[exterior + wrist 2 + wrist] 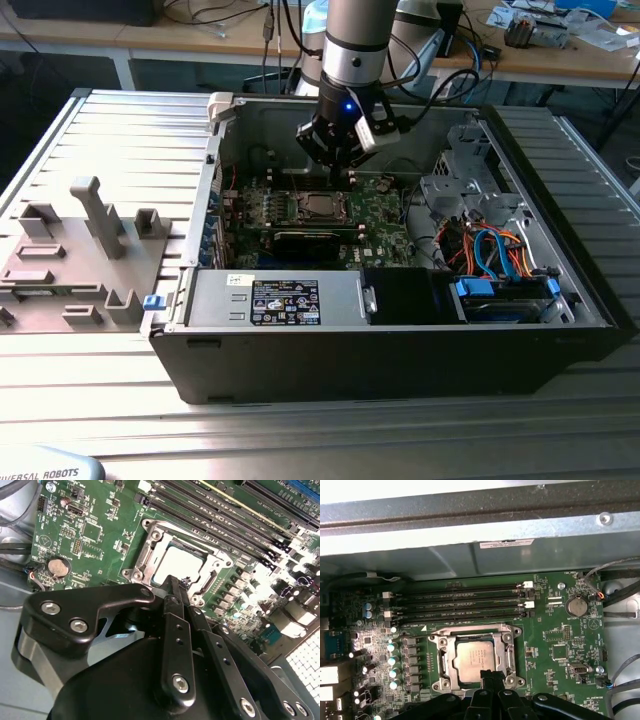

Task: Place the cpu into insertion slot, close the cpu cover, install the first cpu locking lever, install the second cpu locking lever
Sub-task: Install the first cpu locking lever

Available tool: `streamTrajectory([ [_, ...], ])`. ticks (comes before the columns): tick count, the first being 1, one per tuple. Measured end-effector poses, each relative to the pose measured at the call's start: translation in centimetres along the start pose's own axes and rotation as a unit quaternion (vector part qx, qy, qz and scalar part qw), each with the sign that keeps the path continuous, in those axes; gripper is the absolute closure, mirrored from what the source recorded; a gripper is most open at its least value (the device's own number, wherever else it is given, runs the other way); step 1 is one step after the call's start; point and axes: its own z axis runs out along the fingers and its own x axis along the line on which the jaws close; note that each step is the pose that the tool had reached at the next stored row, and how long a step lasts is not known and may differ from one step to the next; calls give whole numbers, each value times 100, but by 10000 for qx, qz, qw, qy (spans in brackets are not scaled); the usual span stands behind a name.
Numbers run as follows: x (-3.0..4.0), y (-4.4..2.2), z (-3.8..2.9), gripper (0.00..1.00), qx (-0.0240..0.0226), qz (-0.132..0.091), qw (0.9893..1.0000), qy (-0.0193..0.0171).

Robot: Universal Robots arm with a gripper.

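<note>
**Closed claw poised by a seated cpu inside an open computer case**

Begins at the exterior view's left with a grey moulded fixture tray [75, 250], resting on a ribbed metal table [300, 430]. Moves rightward into an open black computer case [400, 355], lying on its side. Shows a green motherboard [385, 215] on the case floor. Finds the cpu [320, 207] near the board's middle, dull silver and square, seated in the insertion slot [438, 684]. Frames the chip, in both wrist views, with the silvery cpu cover [470, 631] (a thin plate with a square opening, lying flat around it). Then the gripper [350, 176], just right of the chip and above the board, hanging from a grey arm [355, 50]. Presses its two black fingers [176, 630] together, with nothing between them. Puts the tips at the chip's edge in the first wrist view; contact impossible to tell. Ends at the exterior view's right with a metal drive cage [465, 185] and blue and orange cables [495, 250].
</note>
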Motion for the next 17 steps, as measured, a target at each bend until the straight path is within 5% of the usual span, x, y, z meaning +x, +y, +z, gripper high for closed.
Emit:
streamTrajectory([
  [17,0,0,0,89,4,-168,9999,1],
])
